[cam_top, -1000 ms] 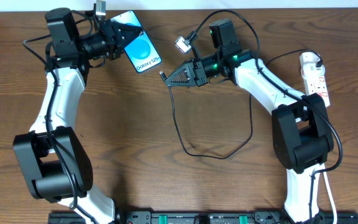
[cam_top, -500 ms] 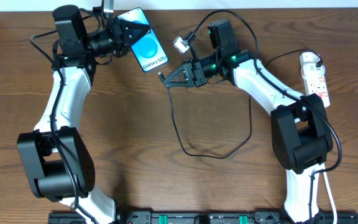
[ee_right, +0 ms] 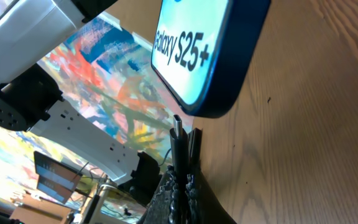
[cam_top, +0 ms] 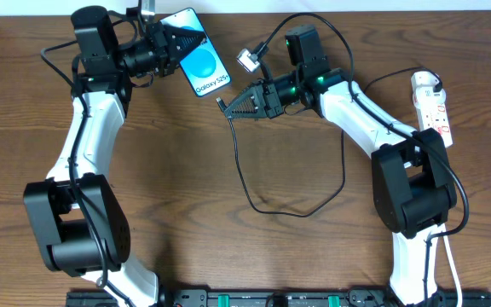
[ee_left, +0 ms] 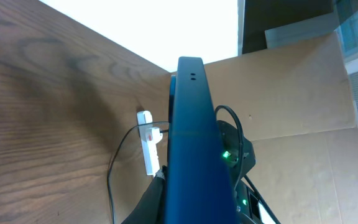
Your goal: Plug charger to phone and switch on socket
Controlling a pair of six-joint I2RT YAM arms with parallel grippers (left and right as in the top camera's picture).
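Note:
The phone [cam_top: 199, 65], blue screen up with "Galaxy S25+" text, is held tilted at the back of the table by my left gripper [cam_top: 170, 41], shut on its upper end. It fills the left wrist view [ee_left: 194, 149] edge-on. My right gripper [cam_top: 239, 106] is shut on the charger's black connector tip [cam_top: 222, 104], a short way right of the phone's lower end. In the right wrist view the tip [ee_right: 176, 127] sits just below the phone's bottom edge [ee_right: 210, 62], not touching. The black cable [cam_top: 254, 192] loops over the table. The socket [cam_top: 431, 107] lies far right.
A white plug [cam_top: 424, 83] sits in the socket's far end. A small silver wrist camera sits by the right arm's cabling. The socket and plug also show in the left wrist view [ee_left: 148, 146]. Cardboard stands at the right side of the table.
A second ago my left gripper carried the phone slightly right and back. Since half a second ago nothing has visibly moved. The right gripper stays shut on the connector.

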